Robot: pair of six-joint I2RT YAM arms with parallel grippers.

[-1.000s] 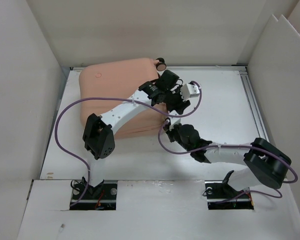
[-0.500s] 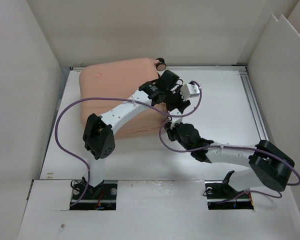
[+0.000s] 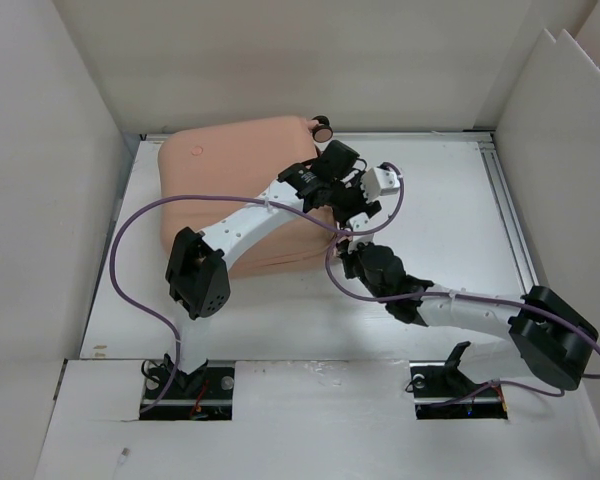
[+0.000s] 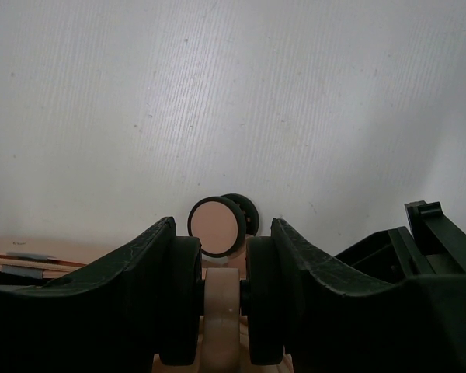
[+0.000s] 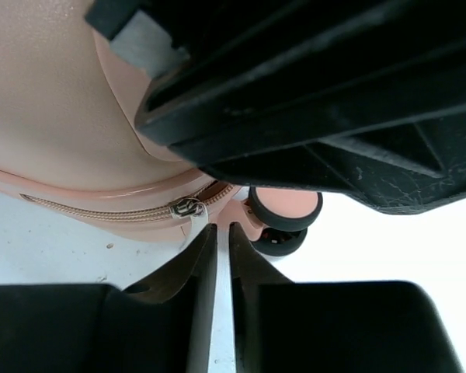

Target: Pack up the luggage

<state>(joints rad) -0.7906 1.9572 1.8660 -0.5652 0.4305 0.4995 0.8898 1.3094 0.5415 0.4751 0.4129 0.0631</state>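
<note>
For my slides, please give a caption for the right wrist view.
Right gripper, nearly closed, at the zipper pull of the luggage, one wheel close by.

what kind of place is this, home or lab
Probably a robot lab test cell: a white table walled by plain white panels, a left arm and right arm bolted at its near edge, one pink suitcase.

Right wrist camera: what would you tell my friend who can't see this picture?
The right gripper, nearly shut, points at the metal zipper pull on the peach-pink suitcase. A small black-rimmed wheel shows just past the fingertips, the white table lies below, and a black arm part fills the top.
</note>
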